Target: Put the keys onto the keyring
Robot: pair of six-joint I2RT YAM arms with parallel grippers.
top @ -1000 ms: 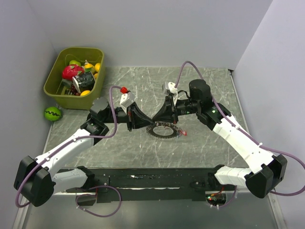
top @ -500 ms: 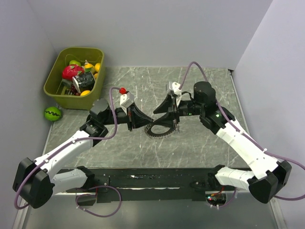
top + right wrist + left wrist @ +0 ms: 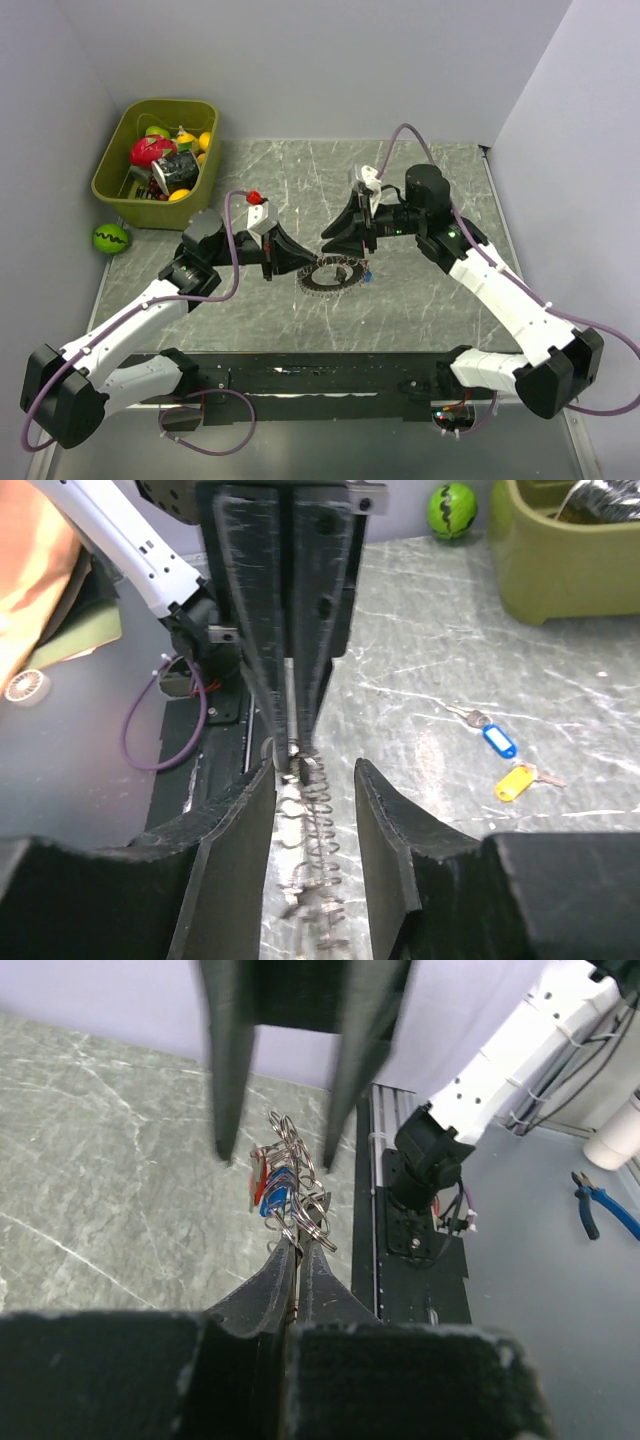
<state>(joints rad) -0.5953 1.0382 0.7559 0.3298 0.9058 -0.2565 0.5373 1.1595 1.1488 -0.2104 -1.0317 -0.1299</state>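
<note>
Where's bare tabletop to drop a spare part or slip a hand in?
Free: near strip between keyring and base rail; back strip between green bin and right arm. Crowded: centre, where left pincer and right pincer meet; tagged keys lie on the bin side.

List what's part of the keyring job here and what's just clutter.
Job: round greyish chain-like metal keyring, pinched in the left hand; right hand open astride it; blue-tagged silver key and yellow-tagged silver key lying loose.
Clutter: olive-green plastic bin; green striped ball.
</note>
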